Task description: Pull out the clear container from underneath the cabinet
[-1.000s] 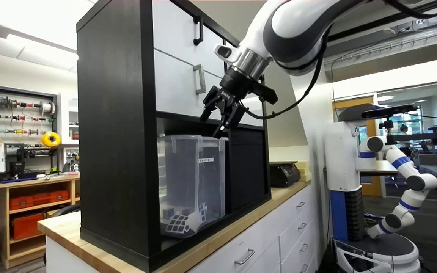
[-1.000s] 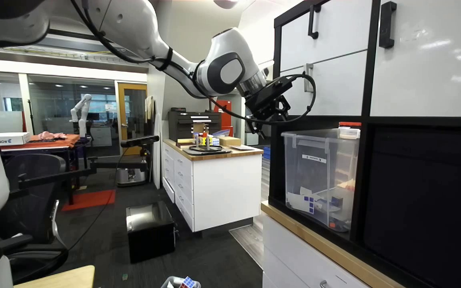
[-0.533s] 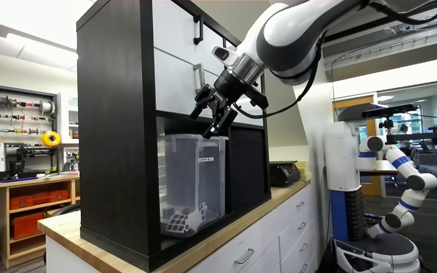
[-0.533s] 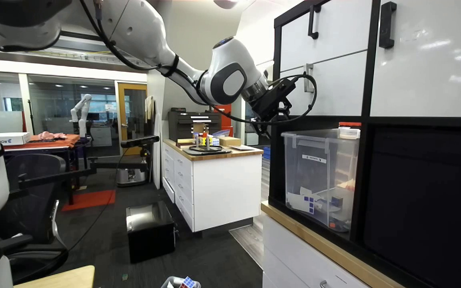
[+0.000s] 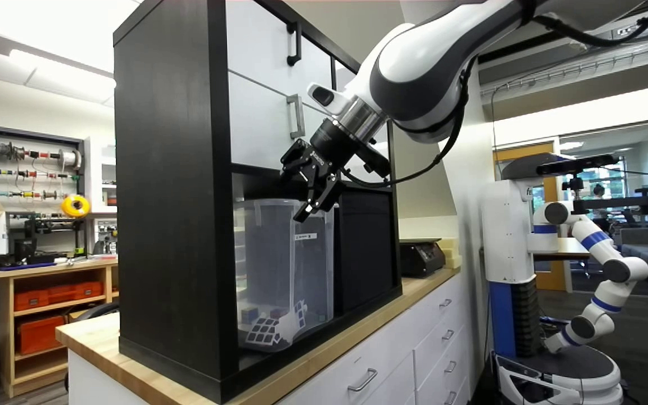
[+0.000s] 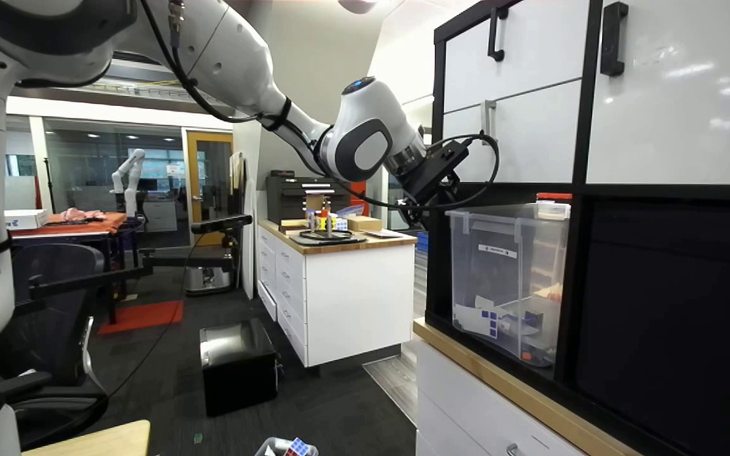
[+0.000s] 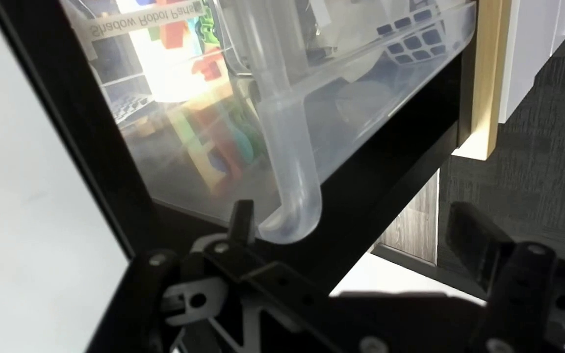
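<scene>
Lining up a pinch before the pull

The large boxy translucent plastic bin [image 5: 279,270] stands upright in an open lower cubby [image 5: 252,358] of the tall black shelving cabinet with white door fronts [image 5: 169,185], on a pale wooden-topped desk [image 5: 90,332]. The step in hand seems to be reaching for the bin's thick clear rim [image 7: 295,157]. To do it well, slip the nearer finger [image 7: 242,223] behind that rim, set the farther one in front, pinch firmly and draw level; lifting could wedge the bin in its cubby.

The black two-fingered claw [image 7: 353,215] is spread wide and has hold of nothing. The nearer finger's tip sits just beside the rim's rounded end; whether they touch, I cannot tell. The farther tip stands well apart from it, seemingly in front of the cabinet.
</scene>
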Tool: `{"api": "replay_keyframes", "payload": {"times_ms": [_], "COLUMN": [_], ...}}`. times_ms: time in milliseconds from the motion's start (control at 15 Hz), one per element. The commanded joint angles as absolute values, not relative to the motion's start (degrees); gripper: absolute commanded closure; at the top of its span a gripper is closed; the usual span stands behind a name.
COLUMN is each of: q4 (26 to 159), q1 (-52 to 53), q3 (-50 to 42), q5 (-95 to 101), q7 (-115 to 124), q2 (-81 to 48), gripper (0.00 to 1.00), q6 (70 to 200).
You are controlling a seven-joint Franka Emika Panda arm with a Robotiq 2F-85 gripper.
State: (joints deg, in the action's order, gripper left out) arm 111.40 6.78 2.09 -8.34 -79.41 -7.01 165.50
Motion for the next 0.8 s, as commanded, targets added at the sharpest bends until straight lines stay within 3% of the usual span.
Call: {"api": "replay_keyframes", "payload": {"times_ms": [0, 667, 733], "q4": [109.84, 106.14, 106.07], "q1": [6.04, 5.81, 5.71], "q3": [3.29, 3.93, 3.86], "q5": [-11.14, -10.87, -10.7], "q7": [-84.06, -88.2, -88.46], "q2": [-8.83, -13.23, -13.45], "gripper": [0.0, 0.0, 0.16], "q6": [167.61, 169.04, 169.22]}}
